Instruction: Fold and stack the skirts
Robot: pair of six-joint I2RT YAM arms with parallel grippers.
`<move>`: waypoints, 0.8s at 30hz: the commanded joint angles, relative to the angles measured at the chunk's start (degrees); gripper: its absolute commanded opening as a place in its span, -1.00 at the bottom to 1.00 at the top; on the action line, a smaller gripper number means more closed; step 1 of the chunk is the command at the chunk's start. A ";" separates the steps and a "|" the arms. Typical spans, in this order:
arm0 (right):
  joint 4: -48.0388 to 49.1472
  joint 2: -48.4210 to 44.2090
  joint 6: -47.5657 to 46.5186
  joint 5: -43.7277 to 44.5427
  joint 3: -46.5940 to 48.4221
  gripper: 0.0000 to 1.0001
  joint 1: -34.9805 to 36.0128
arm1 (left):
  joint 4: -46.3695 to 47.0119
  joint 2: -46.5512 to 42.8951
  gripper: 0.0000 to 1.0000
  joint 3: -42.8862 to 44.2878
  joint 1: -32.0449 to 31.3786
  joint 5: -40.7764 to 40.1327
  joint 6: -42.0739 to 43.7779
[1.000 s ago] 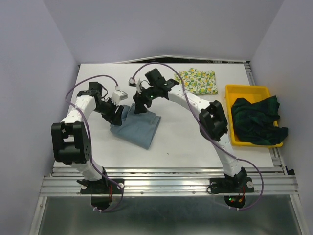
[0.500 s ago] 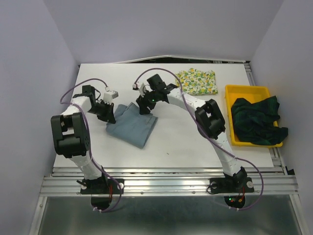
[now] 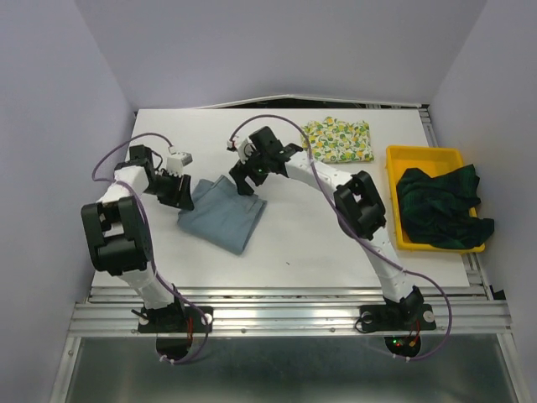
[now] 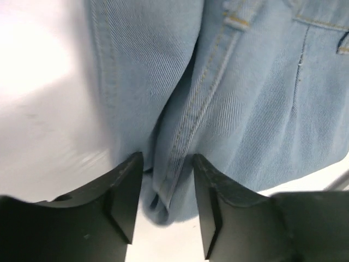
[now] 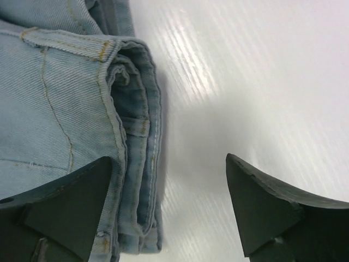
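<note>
Light blue-grey denim skirt [image 3: 222, 216] lies folded left of centre on the white surface [image 3: 319, 243]. Left gripper [image 3: 177, 189] is at its far-left corner, fingers [image 4: 124, 196] half open over a bunched seam fold. Right gripper [image 3: 245, 180] is at the skirt's far edge, fingers [image 5: 71, 196] spread wide and gripping nothing, one over the layered edge, the other over bare surface. Risks: left would get only a thin pinch near the hem, so a pull could slip it out, or lift just the top layer and undo the fold. Right straddles the stack edge, so closing there likely catches some layers, not all, and skews the fold. If only one side were held, a drag would twist the cloth. Folded white-yellow lemon-print skirt [image 3: 337, 138] sits at the back, well apart. Dark green-navy plaid skirt [image 3: 440, 206] is bunched in the yellow plastic tray [image 3: 424, 152], not yet folded, so plenty of the task is left.
</note>
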 commanded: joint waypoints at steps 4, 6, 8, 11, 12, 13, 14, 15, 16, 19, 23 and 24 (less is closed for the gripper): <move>1.31 -16.98 20.14 4.16 -7.16 0.99 -0.17 | -1.05 -20.89 0.11 3.13 -6.43 -7.47 14.16; 1.75 -19.72 25.32 2.31 -13.91 1.00 -0.17 | 0.42 -21.95 0.11 0.68 -12.56 -11.33 17.59; 2.19 -22.89 27.62 4.05 -17.80 1.00 -0.17 | 2.44 -21.96 0.11 -2.23 -16.89 -13.97 18.49; 1.93 -25.79 27.98 8.71 -22.02 1.00 -1.49 | 6.31 -17.75 0.07 -1.98 -21.65 -14.08 15.78; 1.93 -26.24 29.29 8.55 -22.47 1.00 -2.54 | 7.02 -15.91 0.05 -1.36 -22.18 -13.73 14.46; 1.49 -26.68 30.09 4.81 -22.65 1.00 -5.33 | 8.33 -11.54 0.01 0.12 -22.36 -13.46 11.66; 1.49 -26.85 30.96 2.51 -23.00 1.00 -7.01 | 9.48 -9.50 -0.01 0.75 -22.27 -13.46 10.07; 1.58 -27.03 32.80 0.74 -23.27 1.00 -8.42 | 11.31 -7.22 -0.02 1.28 -22.27 -15.20 8.83; 1.58 -27.21 33.60 -0.93 -23.70 1.00 -9.83 | 12.03 -5.10 -0.02 1.63 -22.27 -15.91 7.78; 1.49 -27.03 35.45 -6.13 -24.76 0.93 -13.70 | 13.79 2.37 -0.03 3.47 -22.36 -18.89 6.01; 1.49 -27.73 35.46 -4.81 -25.64 0.94 -14.85 | 13.09 11.43 -0.03 9.69 -22.36 -19.70 4.79; 1.49 -27.91 35.46 -4.73 -25.99 0.95 -14.85 | 12.57 13.01 -0.03 11.37 -22.36 -19.01 2.95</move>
